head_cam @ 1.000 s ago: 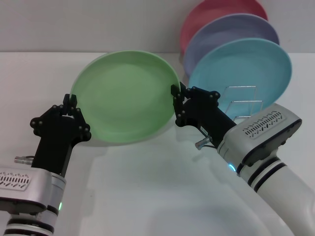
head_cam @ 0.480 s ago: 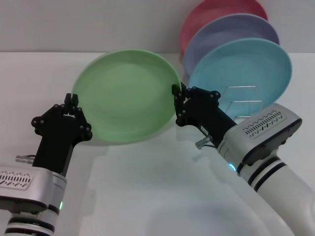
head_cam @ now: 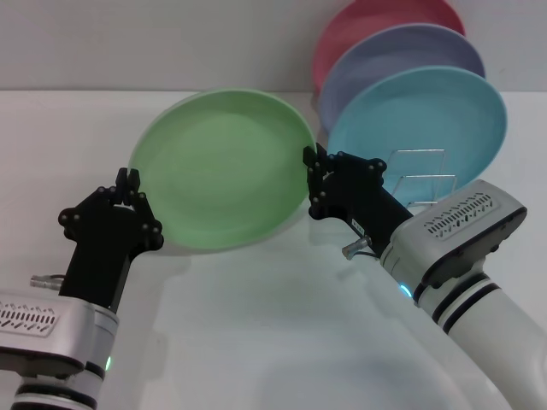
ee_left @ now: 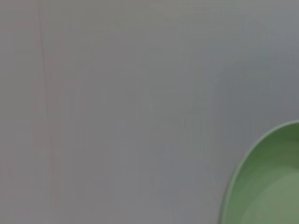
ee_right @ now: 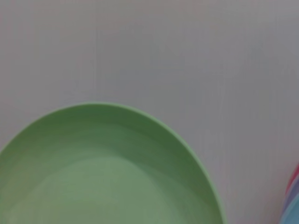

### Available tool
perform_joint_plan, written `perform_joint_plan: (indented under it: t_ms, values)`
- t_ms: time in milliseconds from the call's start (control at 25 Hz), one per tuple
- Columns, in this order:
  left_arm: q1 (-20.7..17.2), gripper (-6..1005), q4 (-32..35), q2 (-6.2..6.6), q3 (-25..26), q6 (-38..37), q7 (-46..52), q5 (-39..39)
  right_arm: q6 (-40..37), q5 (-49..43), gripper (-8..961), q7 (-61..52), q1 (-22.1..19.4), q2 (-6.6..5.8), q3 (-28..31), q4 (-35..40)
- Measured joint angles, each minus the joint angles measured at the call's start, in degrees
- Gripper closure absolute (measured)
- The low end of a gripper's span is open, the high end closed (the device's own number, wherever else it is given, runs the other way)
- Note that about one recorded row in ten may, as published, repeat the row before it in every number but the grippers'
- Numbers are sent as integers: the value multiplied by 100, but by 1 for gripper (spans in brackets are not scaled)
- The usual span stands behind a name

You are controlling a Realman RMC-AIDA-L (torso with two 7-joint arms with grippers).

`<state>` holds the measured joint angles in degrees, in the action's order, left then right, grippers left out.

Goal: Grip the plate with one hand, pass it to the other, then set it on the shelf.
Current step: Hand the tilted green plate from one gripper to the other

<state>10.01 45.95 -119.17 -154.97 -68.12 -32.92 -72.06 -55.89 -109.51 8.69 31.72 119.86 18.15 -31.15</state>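
The light-green plate (head_cam: 224,166) hangs tilted above the white table, its face toward me. My right gripper (head_cam: 312,175) is shut on its right rim. The plate fills the lower part of the right wrist view (ee_right: 103,172). My left gripper (head_cam: 128,178) is shut on the plate's left rim. Only an edge of the plate (ee_left: 266,182) shows in the left wrist view. The shelf (head_cam: 420,175), a small silver wire rack, stands behind my right arm at the back right.
Three plates stand on edge in the rack: turquoise (head_cam: 427,120) in front, lavender (head_cam: 402,55) behind it, pink (head_cam: 376,21) at the back. White table (head_cam: 256,325) stretches in front of both arms, with a grey wall behind.
The left gripper is still shut on the plate's left rim. The plate and right gripper have shifted a little to the right.
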Motion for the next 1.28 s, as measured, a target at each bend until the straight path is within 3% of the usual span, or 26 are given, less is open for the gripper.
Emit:
perform_joint_plan:
  t_ms: [680, 880, 920, 960, 1080, 1280]
  values:
    - [-45, 819, -11, 65, -54, -86, 201, 11, 9, 18, 932, 3, 10, 0, 98, 43]
    - [-109, 817, -112, 94, -37, -300, 831, 383, 10, 18, 932, -6, 0, 2, 179, 68]
    - [-222, 780, -276, 111, -10, -720, 1461, 664, -6, 14, 933, -2, 5, 2, 185, 78]
    - [-222, 742, -276, 111, -10, -720, 1461, 664, -6, 14, 934, -2, 5, 2, 185, 78]
    - [-367, 630, -599, 152, 50, -1630, 2505, 920, -132, -27, 936, 21, 27, 3, 182, 93]
    - [-325, 426, -1566, 211, 330, -2905, 4593, 1043, -933, -229, 935, 27, -50, -15, 103, 70]
